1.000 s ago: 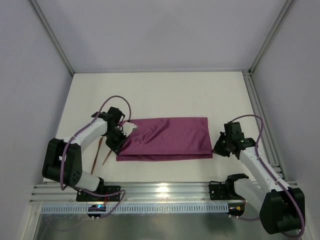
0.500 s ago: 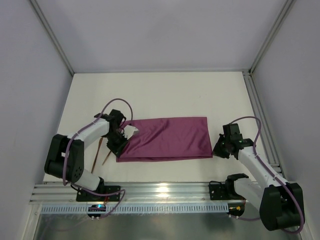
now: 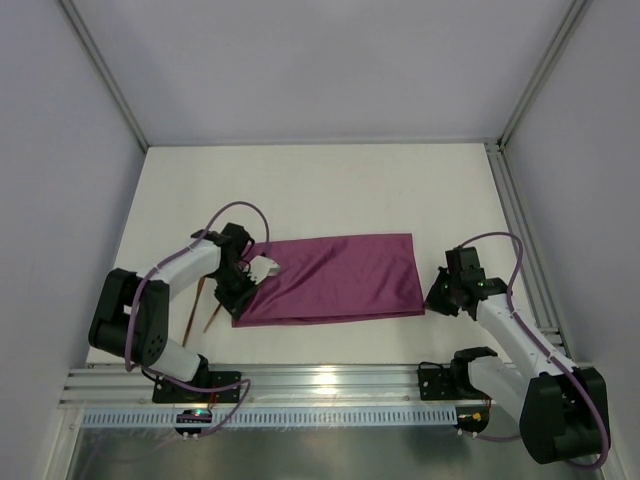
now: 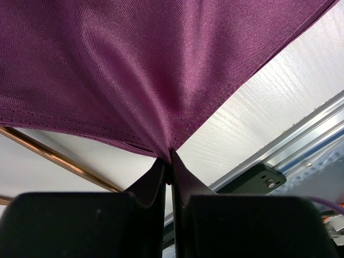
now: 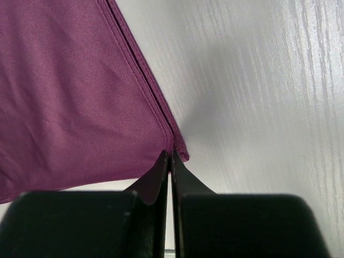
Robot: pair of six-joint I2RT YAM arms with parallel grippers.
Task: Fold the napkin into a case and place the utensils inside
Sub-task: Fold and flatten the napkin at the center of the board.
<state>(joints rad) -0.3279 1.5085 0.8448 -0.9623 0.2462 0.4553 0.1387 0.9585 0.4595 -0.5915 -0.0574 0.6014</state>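
I can read no text, label, brand mark or number in any of my three views. From the top camera, the small lit board (image 3: 196,412) on the near rail at about 7 o'clock is too small for me to tell whether it bears any print.
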